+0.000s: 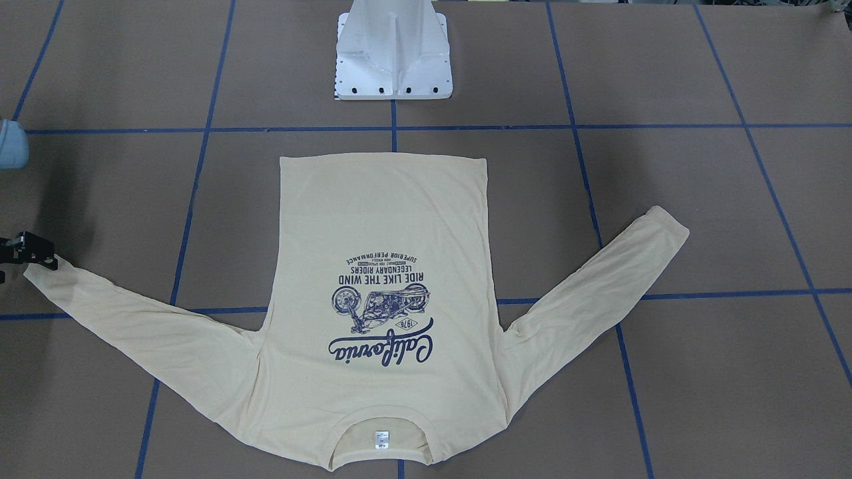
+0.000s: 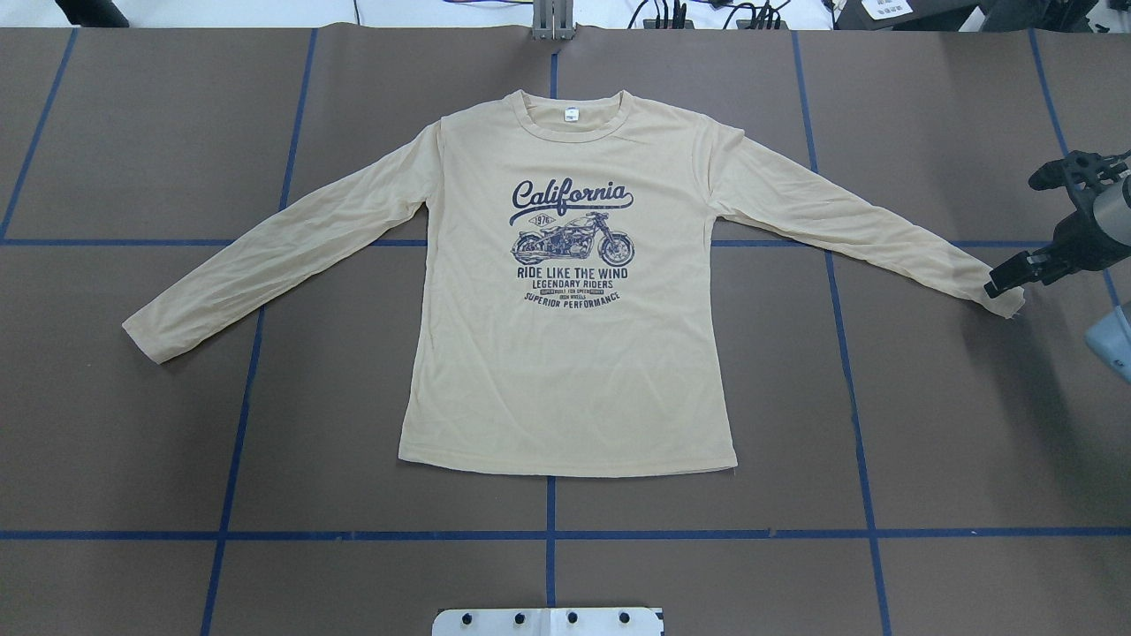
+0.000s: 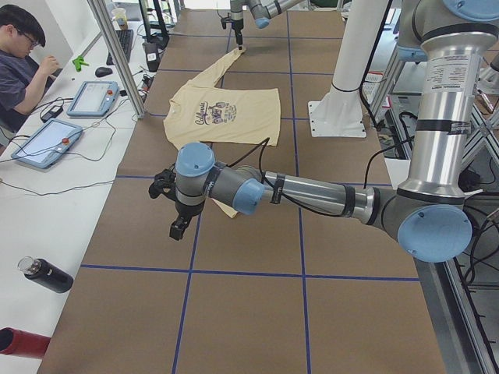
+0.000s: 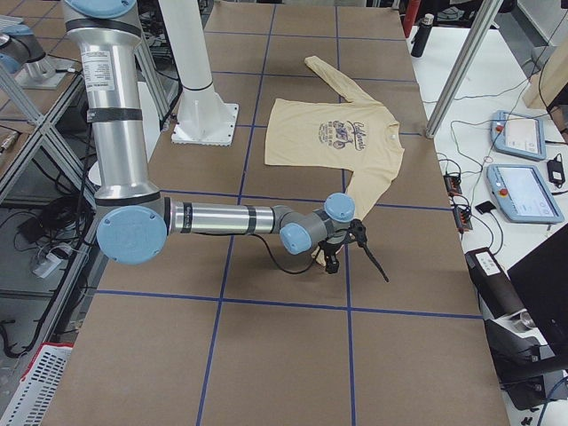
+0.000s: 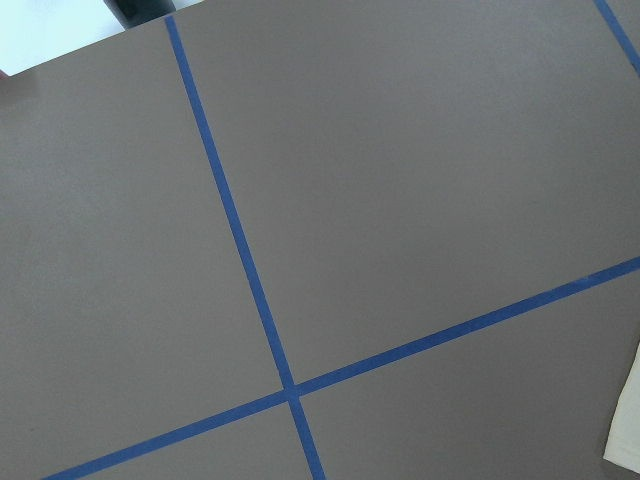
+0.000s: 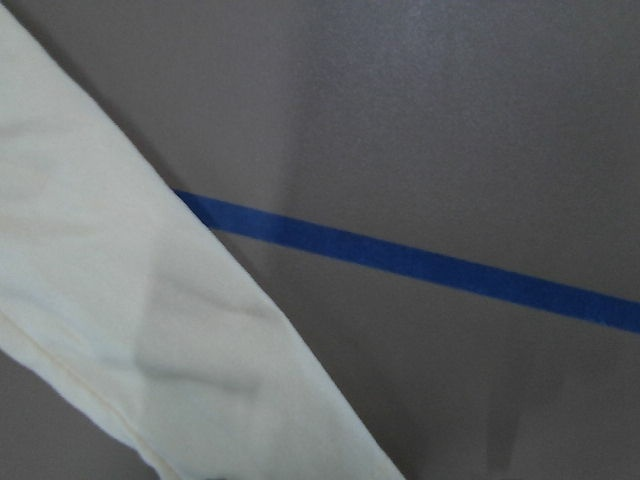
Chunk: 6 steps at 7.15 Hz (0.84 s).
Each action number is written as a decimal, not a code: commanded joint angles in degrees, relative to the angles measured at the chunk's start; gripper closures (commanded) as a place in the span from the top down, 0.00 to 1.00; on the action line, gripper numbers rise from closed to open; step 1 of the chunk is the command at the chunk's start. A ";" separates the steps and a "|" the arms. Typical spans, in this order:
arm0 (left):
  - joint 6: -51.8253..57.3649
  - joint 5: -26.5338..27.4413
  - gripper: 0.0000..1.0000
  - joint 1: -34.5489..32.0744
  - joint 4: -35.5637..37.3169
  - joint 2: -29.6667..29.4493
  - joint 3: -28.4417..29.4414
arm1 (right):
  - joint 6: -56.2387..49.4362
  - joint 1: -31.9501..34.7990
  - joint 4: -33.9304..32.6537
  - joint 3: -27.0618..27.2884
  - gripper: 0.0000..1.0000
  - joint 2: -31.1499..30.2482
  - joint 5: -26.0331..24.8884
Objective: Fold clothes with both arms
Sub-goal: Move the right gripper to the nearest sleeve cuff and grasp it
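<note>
The clothes are one cream long-sleeved T-shirt (image 2: 565,353) lying flat, print up, with both sleeves spread and its collar toward the far table edge. It also shows in the front-facing view (image 1: 383,219). My right gripper (image 2: 1003,284) is at the end of the shirt's right-hand sleeve (image 2: 848,221), open over the cuff, which lies on the table (image 1: 40,261). The right wrist view has that sleeve (image 6: 120,300) close and blurred. My left gripper (image 3: 178,227) hangs above bare table beyond the other sleeve's cuff (image 2: 146,340). It shows only in the left side view, so I cannot tell its state.
The white pedestal base (image 1: 393,53) stands at the robot's edge, just past the shirt's hem. Blue tape lines (image 2: 550,534) grid the brown table. A person (image 3: 23,54) sits at a side bench with tablets and bottles (image 3: 45,274).
</note>
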 commanded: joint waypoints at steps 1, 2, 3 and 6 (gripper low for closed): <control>-0.03 0.00 1.00 0.00 0.00 -0.06 -0.16 | 0.08 -0.27 -0.10 -0.38 0.81 0.23 0.18; -0.11 0.00 1.00 0.00 0.00 -0.41 -0.16 | 0.08 -0.27 -0.10 -0.29 0.77 0.14 0.44; -0.12 0.00 1.00 0.00 0.00 -0.41 -0.16 | 0.08 -0.27 -0.10 -0.29 0.77 0.14 0.62; -0.20 0.00 1.00 0.00 0.09 -0.59 -0.08 | 0.17 -0.27 -0.53 -0.29 0.75 -0.12 0.62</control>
